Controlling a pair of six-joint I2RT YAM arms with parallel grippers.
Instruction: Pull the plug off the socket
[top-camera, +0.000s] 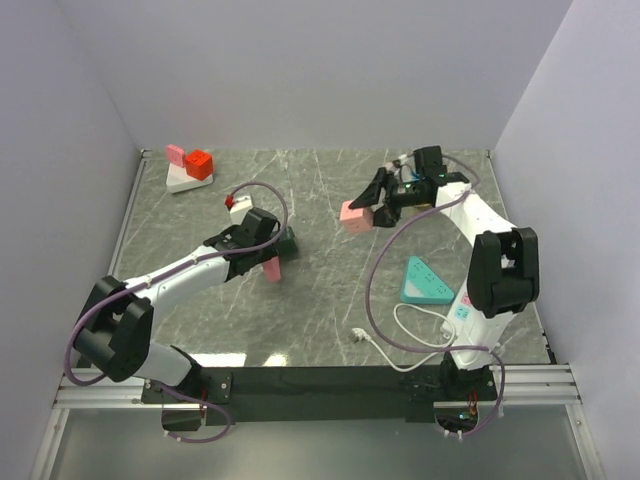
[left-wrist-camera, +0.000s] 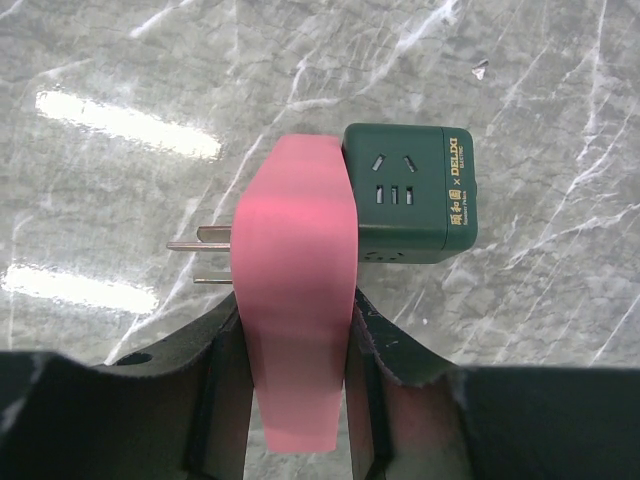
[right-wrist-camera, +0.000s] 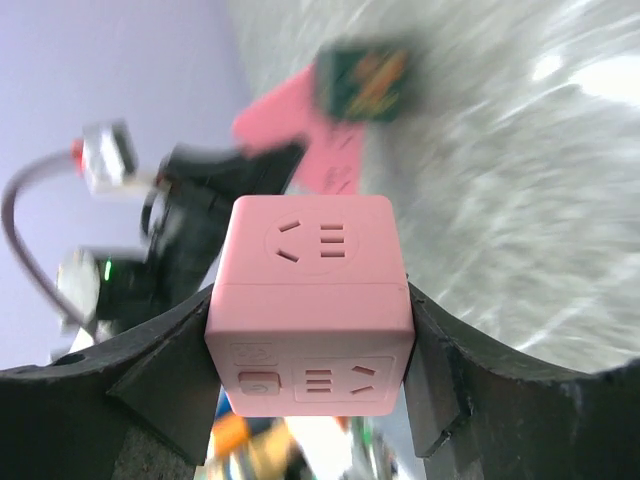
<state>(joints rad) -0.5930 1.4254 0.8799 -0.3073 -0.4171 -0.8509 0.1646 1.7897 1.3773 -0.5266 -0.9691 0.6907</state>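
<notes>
Clamping the flat pink plastic plug (left-wrist-camera: 295, 290) from both sides, the left claw (left-wrist-camera: 297, 318) has its fingers closed tight on the plug's body, near the middle of the grey marbled table (top-camera: 320, 310). Three bare metal prongs (left-wrist-camera: 200, 242) stick out of the plug to the left in the left wrist view, plugged into nothing! On the plug's other side sits a dark green cube-shaped adapter (left-wrist-camera: 412, 195) with gold lettering, resting on the table. The plug overlaps its edge, and I cannot tell whether the two touch.

Over to the right arm: the right claw (right-wrist-camera: 310, 335) is closed on the pink cube-shaped socket block (right-wrist-camera: 312, 250), one finger pressed against each side, outlets facing the camera. From above, that socket block is well apart from the plug, to its right and farther back.

Further out, a teal triangular object (top-camera: 425, 282) lies on the table near the right arm. A loose white cable (top-camera: 400, 335) curls near that arm's base, and a red block on a white base (top-camera: 195, 168) sits in the far left corner.
</notes>
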